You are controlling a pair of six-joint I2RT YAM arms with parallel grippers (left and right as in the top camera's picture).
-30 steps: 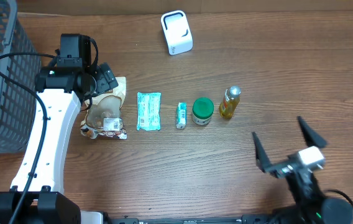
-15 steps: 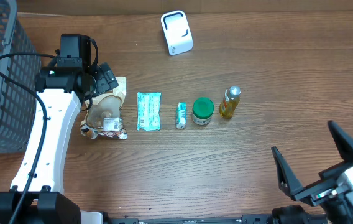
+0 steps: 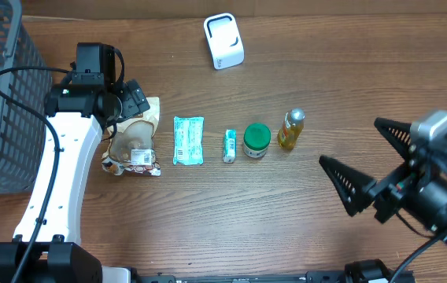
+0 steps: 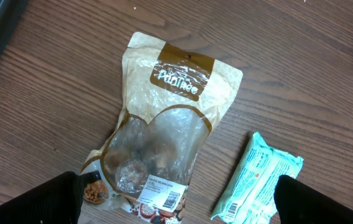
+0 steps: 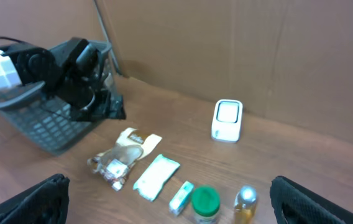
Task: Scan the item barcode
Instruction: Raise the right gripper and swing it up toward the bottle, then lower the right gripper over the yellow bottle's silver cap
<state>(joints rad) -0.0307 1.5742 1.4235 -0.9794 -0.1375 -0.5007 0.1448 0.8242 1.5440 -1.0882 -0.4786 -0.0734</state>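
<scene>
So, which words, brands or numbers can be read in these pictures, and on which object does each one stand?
"Pauliee" (soft letters, spelling uncertain): on the brown band of the snack pouch.
Barcode sticker at the pouch's bottom end: print too small to read.
Mint-green packet: print too blurred to read.
Small box, green-lidded jar, bottle: labels too small to read.
White scanner: no text visible.

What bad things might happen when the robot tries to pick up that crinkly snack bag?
The snack bag lies flat and floppy under the open left gripper, so the fingers may pinch only a fold and drop it. Its barcode sticker sits at one end; a grip there might hide it from the scanner. The teal packet lies close beside and may get bumped.
</scene>
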